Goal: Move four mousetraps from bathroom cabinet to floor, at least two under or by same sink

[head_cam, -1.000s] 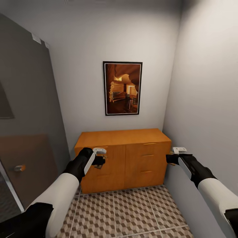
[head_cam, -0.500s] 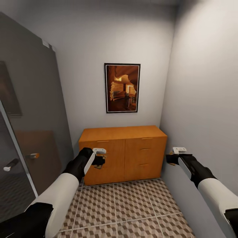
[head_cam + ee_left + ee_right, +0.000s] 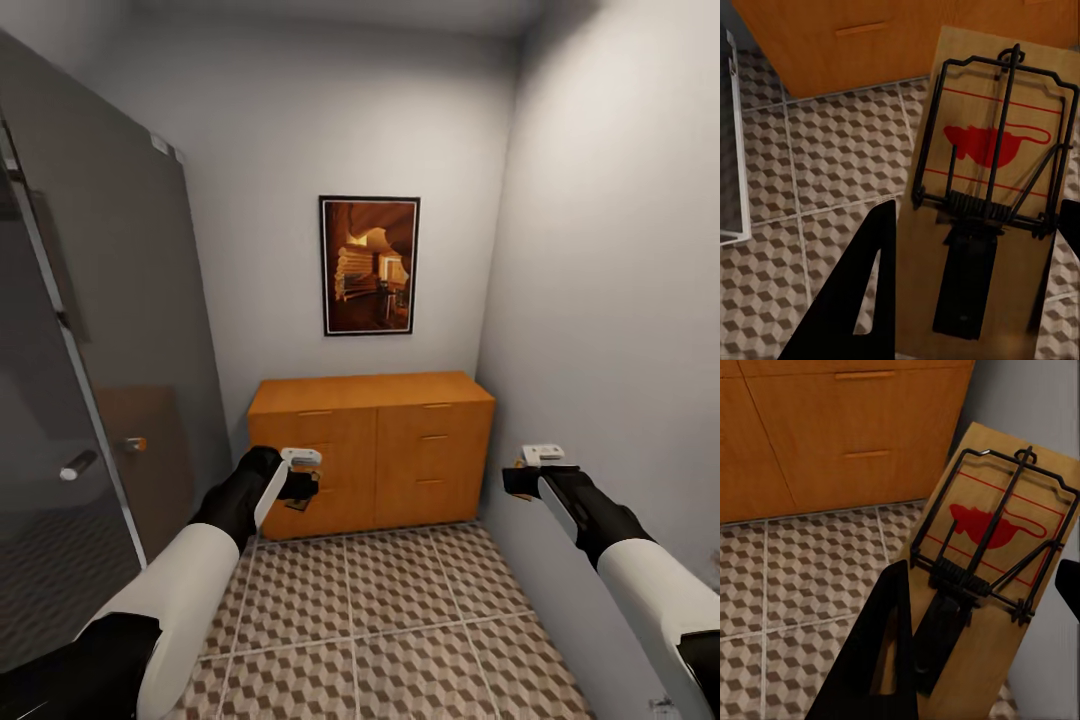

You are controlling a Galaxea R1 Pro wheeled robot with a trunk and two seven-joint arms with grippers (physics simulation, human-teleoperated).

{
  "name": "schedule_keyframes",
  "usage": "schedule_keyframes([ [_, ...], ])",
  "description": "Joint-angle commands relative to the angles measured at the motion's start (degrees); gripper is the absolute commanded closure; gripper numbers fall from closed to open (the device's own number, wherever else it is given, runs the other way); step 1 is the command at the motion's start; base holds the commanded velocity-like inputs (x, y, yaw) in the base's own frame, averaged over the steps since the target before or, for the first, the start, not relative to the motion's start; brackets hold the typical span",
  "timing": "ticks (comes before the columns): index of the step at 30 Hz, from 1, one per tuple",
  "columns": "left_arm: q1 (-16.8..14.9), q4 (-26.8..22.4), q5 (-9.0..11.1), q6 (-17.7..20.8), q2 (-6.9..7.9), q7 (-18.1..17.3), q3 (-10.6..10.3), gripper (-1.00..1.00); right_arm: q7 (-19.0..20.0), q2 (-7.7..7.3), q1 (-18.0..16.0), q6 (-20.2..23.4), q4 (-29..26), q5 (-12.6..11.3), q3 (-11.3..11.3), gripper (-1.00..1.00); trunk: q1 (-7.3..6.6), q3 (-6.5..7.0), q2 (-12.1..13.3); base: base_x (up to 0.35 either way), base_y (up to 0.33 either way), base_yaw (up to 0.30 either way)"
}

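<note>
Each hand grips one mousetrap above the bathroom floor (image 3: 400,610): the left hand (image 3: 303,487) is closed on a mousetrap (image 3: 982,202), the right hand (image 3: 520,480) on a second mousetrap (image 3: 982,577), both boards showing a red mouse print beneath dark wire. The cabinet (image 3: 372,450) stands ahead against the far wall under a framed picture (image 3: 369,265), drawers shut. A grey glass door (image 3: 90,400) flanks the left arm.
</note>
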Motion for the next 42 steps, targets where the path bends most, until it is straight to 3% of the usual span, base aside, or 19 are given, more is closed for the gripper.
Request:
schedule_keyframes([
  [1, 0.0, -0.1, 0.0, 0.2, 0.01, 0.3, -0.2, 1.0, -0.1, -0.07, 0.0, 0.2, -0.1, -0.4, 0.3, 1.0, -0.01, -0.03, -0.1, -0.345, 0.0, 0.0],
  [21, 0.0, 0.0, 0.0, 0.2, 0.0, 0.4, -0.2, 1.0, -0.1, 0.19, 0.0, 0.3, 0.1, -0.6, 0.3, 1.0, -0.01, -0.03, -0.1, -0.345, 0.0, 0.008],
  [42, 0.0, 0.0, 0.0, 0.2, 0.08, 0.4, -0.2, 1.0, -0.3, 0.67, 0.0, 0.1, 3.2, -0.7, 0.3, 1.0, -0.01, -0.03, -0.1, -0.345, 0.0, 0.257],
])
